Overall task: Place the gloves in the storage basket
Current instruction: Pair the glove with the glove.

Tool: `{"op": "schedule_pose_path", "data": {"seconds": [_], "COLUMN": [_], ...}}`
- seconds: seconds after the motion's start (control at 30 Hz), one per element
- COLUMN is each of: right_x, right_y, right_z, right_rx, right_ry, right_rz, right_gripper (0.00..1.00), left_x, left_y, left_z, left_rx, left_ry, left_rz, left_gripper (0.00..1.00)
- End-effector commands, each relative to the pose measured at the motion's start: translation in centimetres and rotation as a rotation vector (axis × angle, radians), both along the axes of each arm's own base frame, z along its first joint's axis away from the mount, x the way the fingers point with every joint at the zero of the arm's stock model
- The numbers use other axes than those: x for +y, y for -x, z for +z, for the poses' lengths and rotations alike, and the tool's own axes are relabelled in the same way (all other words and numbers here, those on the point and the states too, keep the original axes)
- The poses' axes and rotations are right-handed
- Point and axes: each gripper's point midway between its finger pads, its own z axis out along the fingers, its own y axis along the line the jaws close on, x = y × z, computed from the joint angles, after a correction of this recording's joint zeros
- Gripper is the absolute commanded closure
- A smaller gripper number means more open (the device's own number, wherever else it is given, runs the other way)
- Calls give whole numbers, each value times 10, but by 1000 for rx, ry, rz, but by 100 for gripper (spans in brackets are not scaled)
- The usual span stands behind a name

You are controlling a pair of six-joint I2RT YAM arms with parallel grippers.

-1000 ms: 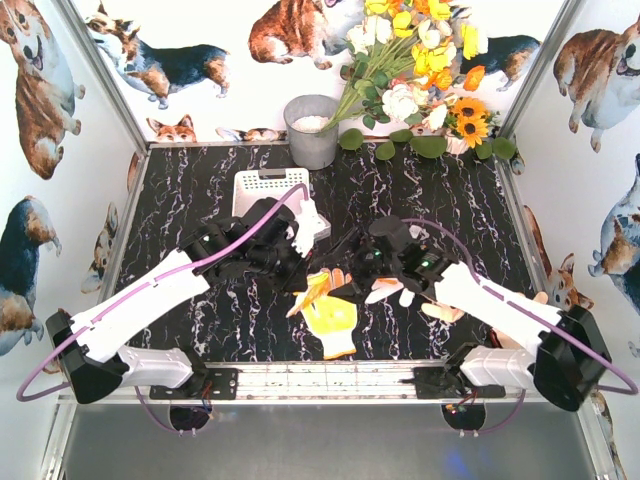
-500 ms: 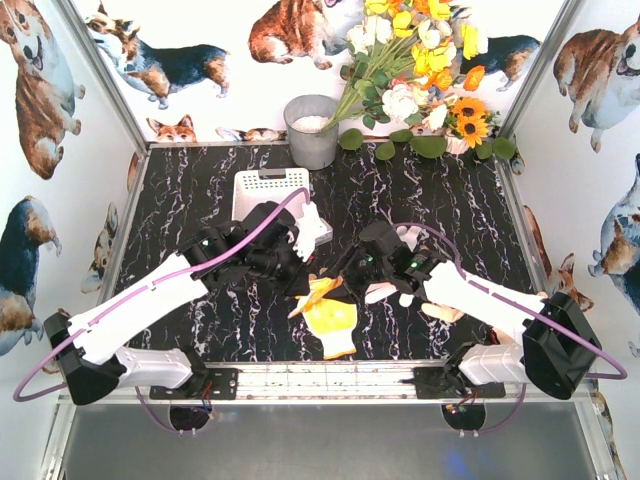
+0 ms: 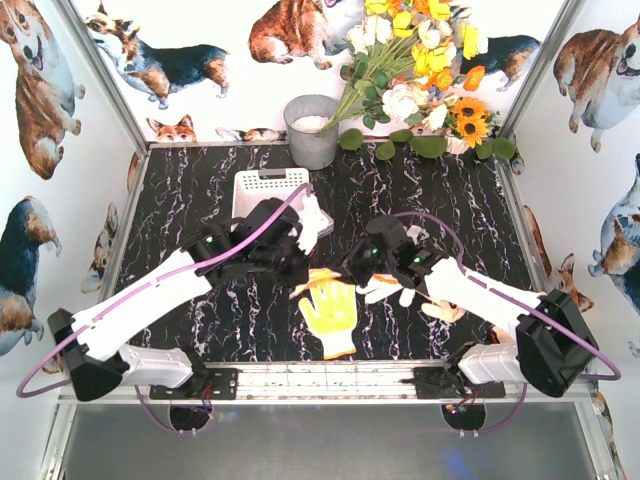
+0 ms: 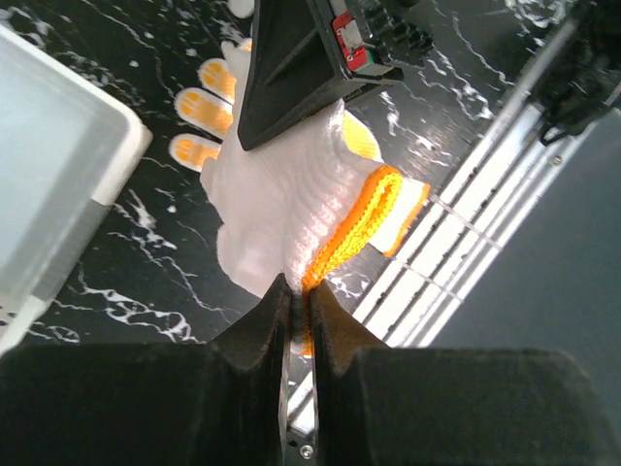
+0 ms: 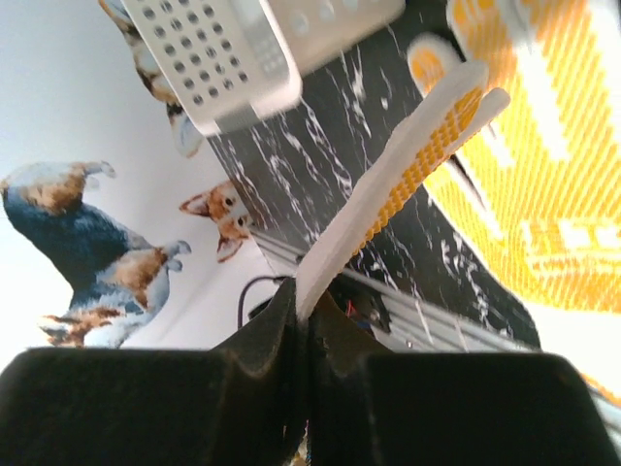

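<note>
Top external: black marbled table (image 3: 200, 190), corgi-print walls (image 3: 50, 200); left claw (image 4: 294, 291) clamps white glove (image 4: 281, 199); right claw (image 5: 296, 291) clamps yellow-palmed glove (image 5: 412, 170).

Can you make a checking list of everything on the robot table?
Surface: black marbled table.
Job's things: storage basket back left; yellow glove flat on table; beige gloves under right arm.
Clutter: grey bucket, flowers.
Grippers: left gripper shut on orange-cuffed glove; right gripper shut on dotted glove.
Cables: purple cables along both arms.
Surroundings: corgi-print walls.
</note>
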Motion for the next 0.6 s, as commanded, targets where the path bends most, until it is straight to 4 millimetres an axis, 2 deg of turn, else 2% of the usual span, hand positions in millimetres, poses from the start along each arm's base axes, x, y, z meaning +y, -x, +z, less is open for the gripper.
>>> {"op": "schedule_pose_path", "data": {"seconds": [0.0,0.1,0.2,0.43,0.57], "right_x": [1,-3,-9,-25,-32], "right_y": [-46,-54,-52,-33,-17], "right_z": [36,30,9,-47,-67], "right_rx": [-230,-316,-344,-333,-299], "right_ry": [-31,32,103,185,204], "right_rz": [-23,3,45,112,152], "right_gripper": [100,100,100,100,100], "left_x": [-2,-8,-15,-20,-27], "left_y": [-34,-41,-37,-20,-3], "left_z": [16,12,-7,-56,-69], "left_rx": [-129,-138,-92,5,60], "left_ry": [-37,-43,-35,-26,-1], "left_rz": [50,53,30,20,-5], "left_gripper": [100,100,100,100,100]}}
